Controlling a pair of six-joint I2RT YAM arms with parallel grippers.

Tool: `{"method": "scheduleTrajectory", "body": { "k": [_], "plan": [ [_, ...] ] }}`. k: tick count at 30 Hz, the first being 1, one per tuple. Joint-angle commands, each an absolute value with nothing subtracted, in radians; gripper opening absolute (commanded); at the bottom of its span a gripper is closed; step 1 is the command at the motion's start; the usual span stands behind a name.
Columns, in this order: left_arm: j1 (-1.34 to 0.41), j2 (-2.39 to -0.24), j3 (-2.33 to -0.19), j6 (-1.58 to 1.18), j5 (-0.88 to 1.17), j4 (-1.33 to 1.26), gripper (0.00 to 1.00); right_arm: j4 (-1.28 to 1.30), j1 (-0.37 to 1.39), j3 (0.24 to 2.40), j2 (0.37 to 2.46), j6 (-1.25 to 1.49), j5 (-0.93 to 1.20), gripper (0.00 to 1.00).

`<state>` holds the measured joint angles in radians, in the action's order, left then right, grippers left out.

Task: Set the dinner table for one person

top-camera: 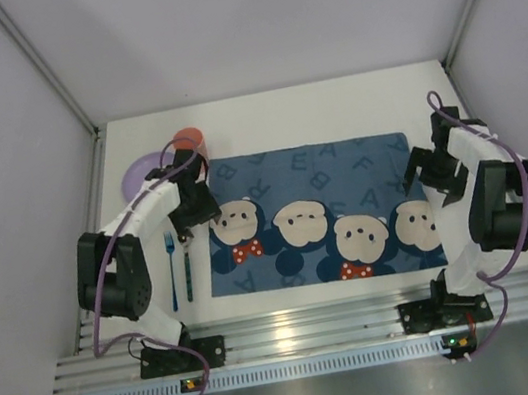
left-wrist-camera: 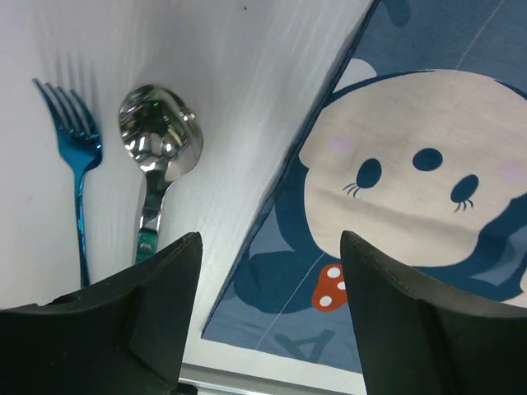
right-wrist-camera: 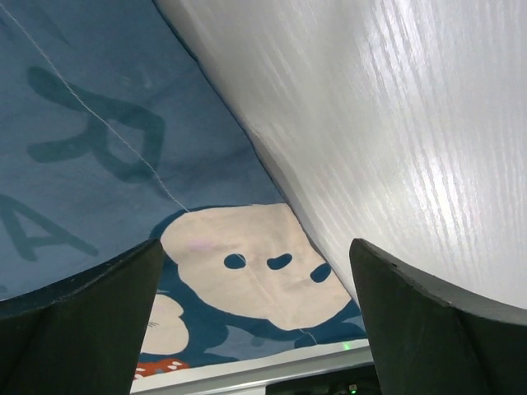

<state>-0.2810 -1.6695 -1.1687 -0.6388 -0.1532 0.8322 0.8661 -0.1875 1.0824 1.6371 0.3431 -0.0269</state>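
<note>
Two pincers spread, empty: left gripper (left-wrist-camera: pixel 270 247), right gripper (right-wrist-camera: pixel 255 247). Table (left-wrist-camera: pixel 247 82) looks rigid, smooth, not for grabbing. Spoon (left-wrist-camera: pixel 159 140) on it likely stiff, light, slippery; pinch handle.

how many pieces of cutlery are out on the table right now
2. A blue fork and a silver spoon lie side by side on the white table, left of the placemat, fork farther out. The arms may hide others.
</note>
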Motion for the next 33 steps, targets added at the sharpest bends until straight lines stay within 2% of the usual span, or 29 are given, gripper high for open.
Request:
{"method": "scheduleTrajectory", "body": {
  "k": [1,6,9,13,18,26,33],
  "plan": [
    [-0.279,-1.559,-1.215,-0.669,-0.207,0.929,0.74,0.85,-0.19,1.135,1.579,0.318,-0.022,0.96],
    [-0.275,-1.528,-1.281,-0.672,-0.301,0.945,0.73,0.83,-0.18,1.092,1.554,0.327,0.024,0.96],
    [-0.267,-1.545,-1.314,-0.666,-0.322,0.94,0.69,0.741,-0.147,1.063,1.542,0.311,0.214,0.9],
    [-0.233,-1.551,-1.316,-0.661,-0.402,0.916,0.7,0.709,-0.071,1.074,1.554,0.336,0.265,0.85],
    [-0.108,-1.531,-1.281,-0.649,-0.267,0.813,0.72,0.698,0.061,1.152,1.656,0.37,0.275,0.76],
    [0.02,-1.552,-1.282,-0.62,-0.241,0.753,0.71,0.707,0.097,1.292,1.877,0.356,0.261,0.72],
    [0.146,-1.58,-1.227,-0.65,-0.158,0.683,0.71,0.71,0.113,1.367,1.957,0.327,0.282,0.69]
  ]
}}
